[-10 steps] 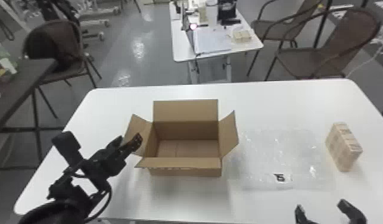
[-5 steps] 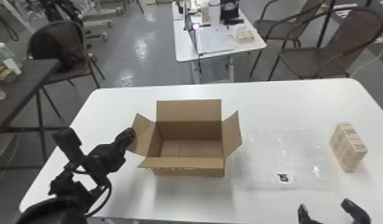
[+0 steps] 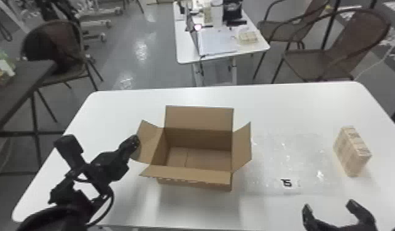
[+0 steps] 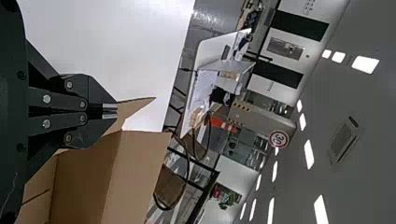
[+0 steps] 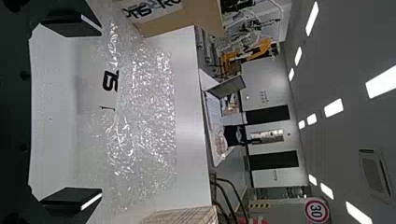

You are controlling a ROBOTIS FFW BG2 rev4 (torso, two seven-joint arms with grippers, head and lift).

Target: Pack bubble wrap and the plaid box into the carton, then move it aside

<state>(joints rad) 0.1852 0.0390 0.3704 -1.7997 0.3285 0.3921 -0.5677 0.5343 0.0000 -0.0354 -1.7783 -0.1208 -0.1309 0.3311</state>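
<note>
Carton point(image 3: 202, 186) and left gripper point(image 3: 134, 142) have shifted together toward the robot's right since the preceding frame, and the carton also sits slightly nearer the robot; the right gripper point(image 3: 329, 204) has barely moved. Nearest, at the table's front right, the right gripper is released, its two fingers standing wide apart with the space between them unfilled, as the right wrist view shows. The left gripper lies at the outer edge of the carton's left flap point(image 3: 149, 142), its fingers drawn together, the flap's cardboard pinched between them. The carton rests left of the table's middle, flaps raised or folded outward and its mouth uncovered. Bubble wrap point(image 3: 298, 159), clear and bearing a black mark, lies flat just beside the carton on the right. The plaid box point(image 3: 351, 153), pale beige, stands on the table to the right of the wrap. Both lie outside the carton. Farther off stand a small white desk point(image 3: 187, 50) carrying papers and, to its right, brown chairs point(image 3: 356, 40).
</note>
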